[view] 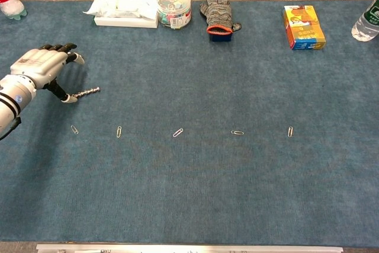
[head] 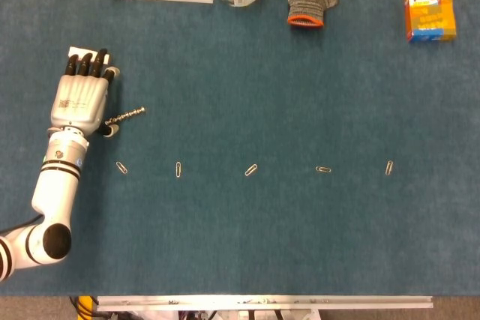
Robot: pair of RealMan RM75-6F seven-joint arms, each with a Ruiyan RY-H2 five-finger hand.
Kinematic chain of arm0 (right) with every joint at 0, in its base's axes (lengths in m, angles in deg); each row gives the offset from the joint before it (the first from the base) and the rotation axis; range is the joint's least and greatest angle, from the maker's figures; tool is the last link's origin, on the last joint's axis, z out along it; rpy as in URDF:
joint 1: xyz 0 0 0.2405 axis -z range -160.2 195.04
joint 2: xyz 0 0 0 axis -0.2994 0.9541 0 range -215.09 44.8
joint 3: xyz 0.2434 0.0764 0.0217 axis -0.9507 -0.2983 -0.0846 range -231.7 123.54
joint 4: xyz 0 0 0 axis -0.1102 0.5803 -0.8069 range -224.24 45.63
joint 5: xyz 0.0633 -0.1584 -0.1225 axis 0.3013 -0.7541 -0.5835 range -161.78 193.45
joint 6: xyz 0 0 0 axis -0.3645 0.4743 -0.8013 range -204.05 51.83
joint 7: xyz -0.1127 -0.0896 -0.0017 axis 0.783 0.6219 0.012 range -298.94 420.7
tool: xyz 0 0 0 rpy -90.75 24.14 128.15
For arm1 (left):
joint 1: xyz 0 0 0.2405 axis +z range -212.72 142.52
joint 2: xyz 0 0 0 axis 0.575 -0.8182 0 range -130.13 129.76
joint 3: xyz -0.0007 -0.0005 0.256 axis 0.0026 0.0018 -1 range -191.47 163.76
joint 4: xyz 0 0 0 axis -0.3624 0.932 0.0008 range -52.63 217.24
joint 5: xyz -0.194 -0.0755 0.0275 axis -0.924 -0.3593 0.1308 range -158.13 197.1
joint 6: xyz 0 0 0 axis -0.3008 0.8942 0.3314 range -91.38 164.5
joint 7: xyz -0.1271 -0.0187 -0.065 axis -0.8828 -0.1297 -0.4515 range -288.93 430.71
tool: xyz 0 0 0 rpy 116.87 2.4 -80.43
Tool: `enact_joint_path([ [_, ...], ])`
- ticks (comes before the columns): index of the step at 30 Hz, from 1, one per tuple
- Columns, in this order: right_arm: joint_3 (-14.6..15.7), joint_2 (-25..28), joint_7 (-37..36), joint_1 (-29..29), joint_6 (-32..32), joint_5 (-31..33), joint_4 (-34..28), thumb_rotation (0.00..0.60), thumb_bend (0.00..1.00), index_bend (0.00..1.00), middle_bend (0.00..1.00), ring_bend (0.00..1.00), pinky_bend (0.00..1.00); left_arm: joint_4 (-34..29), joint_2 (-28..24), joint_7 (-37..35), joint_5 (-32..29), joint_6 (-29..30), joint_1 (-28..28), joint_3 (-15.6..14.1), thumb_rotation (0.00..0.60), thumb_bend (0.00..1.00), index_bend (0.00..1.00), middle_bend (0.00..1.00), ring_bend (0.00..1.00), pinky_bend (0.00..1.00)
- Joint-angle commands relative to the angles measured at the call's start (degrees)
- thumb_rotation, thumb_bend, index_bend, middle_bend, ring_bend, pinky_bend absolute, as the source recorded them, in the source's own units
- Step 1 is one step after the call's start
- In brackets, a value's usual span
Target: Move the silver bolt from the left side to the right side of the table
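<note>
We see the bolt (head: 125, 115) lying on the table's (head: 262, 245) left side, so the move is barely begun. Our left hand (head: 79, 99) sits beside it, fingers apart, thumb tip at its end, gripping nothing. Pickup and carry right remain.

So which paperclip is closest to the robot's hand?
The leftmost paperclip, at the end of the row of five. It lies just below and right of the left hand; the other four stretch away to the right.
</note>
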Motion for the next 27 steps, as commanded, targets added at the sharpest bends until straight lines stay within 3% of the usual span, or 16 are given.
enact_joint_path([
  [1,0.0,-0.1,0.2,-0.1,-0.2,0.0,-0.1,0.6,0.21,0.15,0.02,0.06,0.36,0.6,0.3,-0.2,-0.3,-0.2,-0.3,0.0,0.6,0.07,0.19,0.0,0.0,0.02],
  [27,-0.1,0.1,0.0,0.2,0.6,0.0,-0.1,0.6,0.21,0.15,0.02,0.06,0.36,5.7,3.0,-2.8,1.0,-0.1,-2.6,0.9,0.6,0.07,0.19,0.0,0.0,0.02],
])
